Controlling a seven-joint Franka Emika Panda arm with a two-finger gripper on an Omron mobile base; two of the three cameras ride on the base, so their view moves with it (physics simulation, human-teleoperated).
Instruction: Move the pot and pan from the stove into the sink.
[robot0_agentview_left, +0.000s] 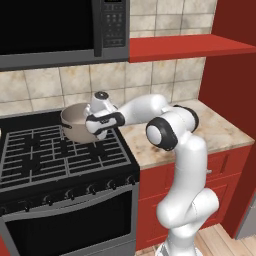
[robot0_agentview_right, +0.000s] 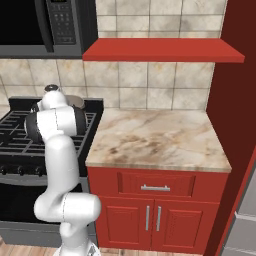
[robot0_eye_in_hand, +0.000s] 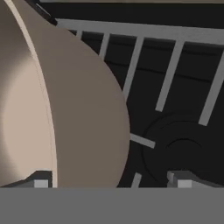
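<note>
The pot (robot0_agentview_left: 75, 122) stands on the right rear of the stove (robot0_agentview_left: 55, 155), its wall rising between the spread fingertips (robot0_eye_in_hand: 183, 180) of the gripper (robot0_eye_in_hand: 112, 183), one tip inside the rim, one outside over the grate; the microwave (robot0_agentview_left: 60, 30) hangs low above, capping the way upward; the tiled backsplash (robot0_agentview_left: 45, 85) closes the rear; the marble counter (robot0_agentview_right: 160, 137) to the right lies bare beneath the red shelf (robot0_agentview_right: 160, 50).

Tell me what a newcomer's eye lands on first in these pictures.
The white arm reaching left over the black stove, its open gripper straddling the rim of the beige pot on the back right grate. Next, the bright red shelf above the marble counter.
</note>
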